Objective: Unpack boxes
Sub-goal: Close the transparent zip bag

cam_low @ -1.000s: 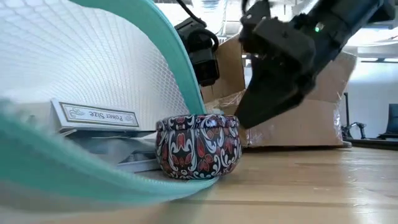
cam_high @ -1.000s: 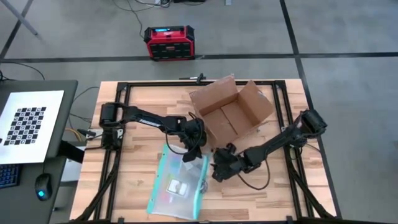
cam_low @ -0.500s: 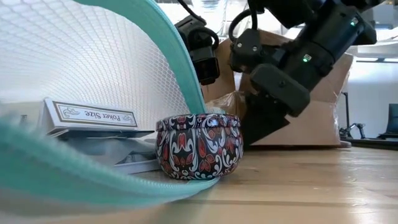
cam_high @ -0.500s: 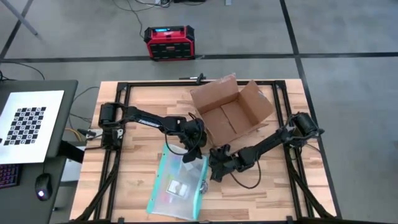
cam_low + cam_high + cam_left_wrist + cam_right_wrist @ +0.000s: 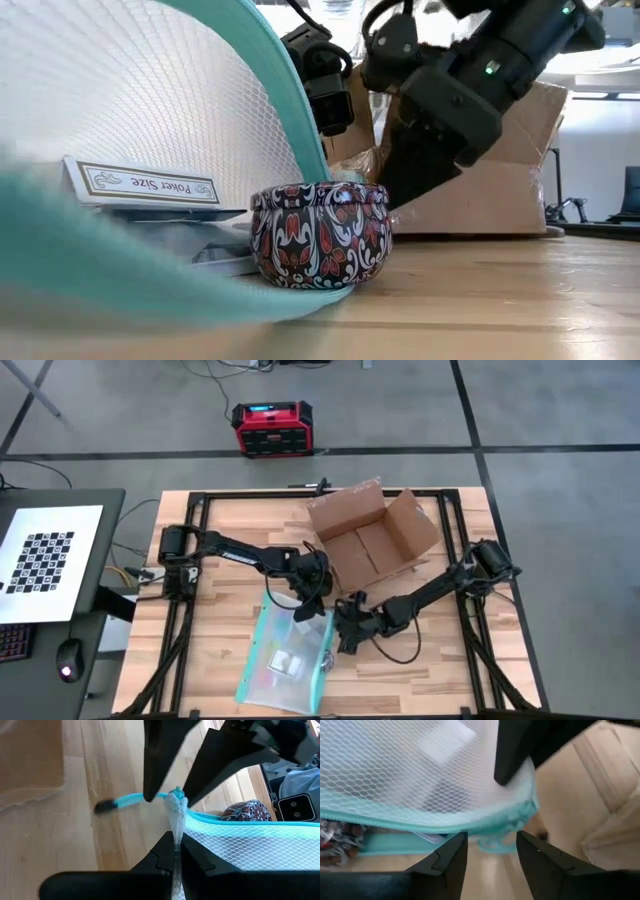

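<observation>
From above, the cardboard box (image 5: 368,545) is sitting open near the far middle of the table (image 5: 220,660), flaps spread, just behind both grippers. In front of it a clear mesh pouch (image 5: 285,655) with a teal edge is lying toward the near side.

The left gripper (image 5: 312,603) is hanging over the pouch's far corner. Only the left wrist view shows its grip: the fingers are clenched on a bunched bit of the pouch's mesh (image 5: 176,812) by the teal zipper, with the teal pull tab (image 5: 120,802) lying on the wood beyond.

The right gripper (image 5: 345,632) is reaching in at the pouch's right edge. Its own wrist view shows the fingers (image 5: 447,862) standing apart, with the teal edge (image 5: 470,822) between and beyond them, not pinched.

The low view is showing what the pouch contains: a round patterned tin (image 5: 320,235) and a card box (image 5: 140,185) reading "Poker Size", with the cardboard box behind the arms.
</observation>
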